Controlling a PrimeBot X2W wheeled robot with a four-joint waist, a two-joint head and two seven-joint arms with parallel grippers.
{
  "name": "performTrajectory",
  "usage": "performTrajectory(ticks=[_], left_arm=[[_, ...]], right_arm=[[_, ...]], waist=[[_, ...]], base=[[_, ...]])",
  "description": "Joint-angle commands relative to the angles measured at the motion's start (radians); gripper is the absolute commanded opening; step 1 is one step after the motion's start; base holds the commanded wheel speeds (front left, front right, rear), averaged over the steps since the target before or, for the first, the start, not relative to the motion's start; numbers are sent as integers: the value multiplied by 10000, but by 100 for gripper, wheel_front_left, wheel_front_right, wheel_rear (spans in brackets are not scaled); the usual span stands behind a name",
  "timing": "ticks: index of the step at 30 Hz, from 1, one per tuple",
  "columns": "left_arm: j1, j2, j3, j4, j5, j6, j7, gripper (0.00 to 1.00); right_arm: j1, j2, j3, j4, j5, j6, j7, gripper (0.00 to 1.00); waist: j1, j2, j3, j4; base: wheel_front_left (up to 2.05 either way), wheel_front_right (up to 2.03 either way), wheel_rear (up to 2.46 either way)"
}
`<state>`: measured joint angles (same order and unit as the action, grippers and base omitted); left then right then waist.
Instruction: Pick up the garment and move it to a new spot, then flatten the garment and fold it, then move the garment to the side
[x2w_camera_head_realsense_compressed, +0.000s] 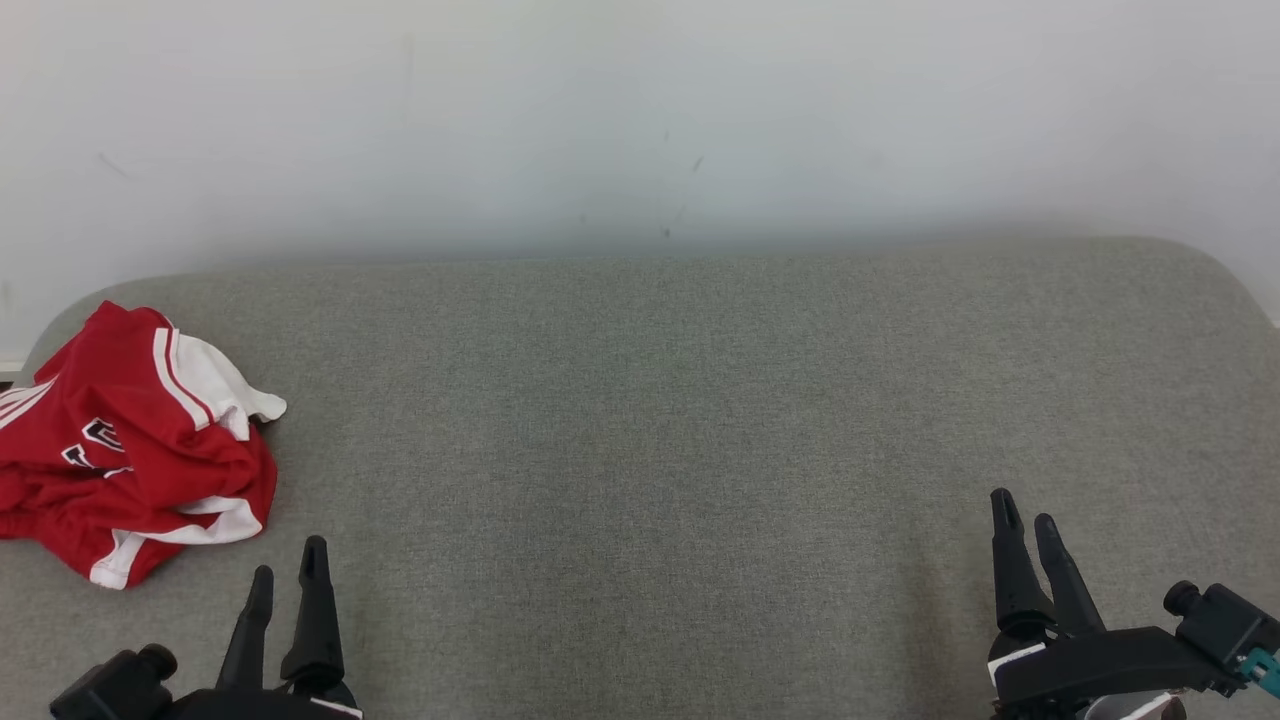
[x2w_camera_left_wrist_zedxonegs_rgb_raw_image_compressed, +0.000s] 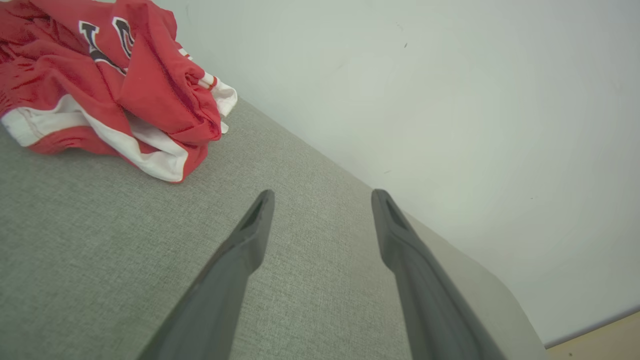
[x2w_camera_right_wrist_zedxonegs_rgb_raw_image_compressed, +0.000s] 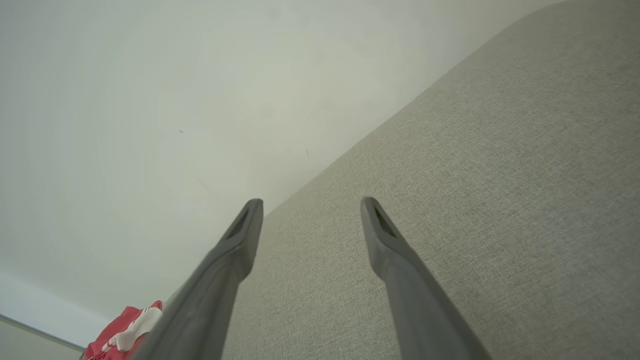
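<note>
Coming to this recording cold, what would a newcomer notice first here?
The crumpled red-and-white garment at the left end of the grey fabric surface stands out first. Then the two open, empty grippers low in the head view: the left gripper close to the garment, the right gripper at the opposite side.

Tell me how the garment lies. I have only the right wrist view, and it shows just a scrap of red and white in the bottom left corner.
Observer: The garment is a crumpled heap at the left end of the grey fabric surface, not flattened.
Operator: Say which gripper is closer.
Observer: The left gripper sits just beside it, apart from the cloth; the right gripper is over at the opposite side.
Operator: Report the left one's jaws.
Observer: Open, with nothing between the fingers.
</note>
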<state>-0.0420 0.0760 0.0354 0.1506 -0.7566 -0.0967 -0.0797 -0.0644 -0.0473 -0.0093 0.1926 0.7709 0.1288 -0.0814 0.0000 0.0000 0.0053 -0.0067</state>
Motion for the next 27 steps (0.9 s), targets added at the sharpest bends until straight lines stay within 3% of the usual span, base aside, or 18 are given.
performTrajectory(ticks=[1, 27], left_arm=[[-44, 110, -30, -153, 314, 6, -98, 100], [153, 544, -807, -398, 3351, 332, -828, 100]], right_arm=[[-136, -32, 38, -86, -269, 21, -87, 100], [-161, -36, 499, 160, -3386, 26, -822, 100]], waist=[[0, 0, -2, 3], [0, 0, -79, 42]], base=[[0, 0, 0], [0, 0, 0]])
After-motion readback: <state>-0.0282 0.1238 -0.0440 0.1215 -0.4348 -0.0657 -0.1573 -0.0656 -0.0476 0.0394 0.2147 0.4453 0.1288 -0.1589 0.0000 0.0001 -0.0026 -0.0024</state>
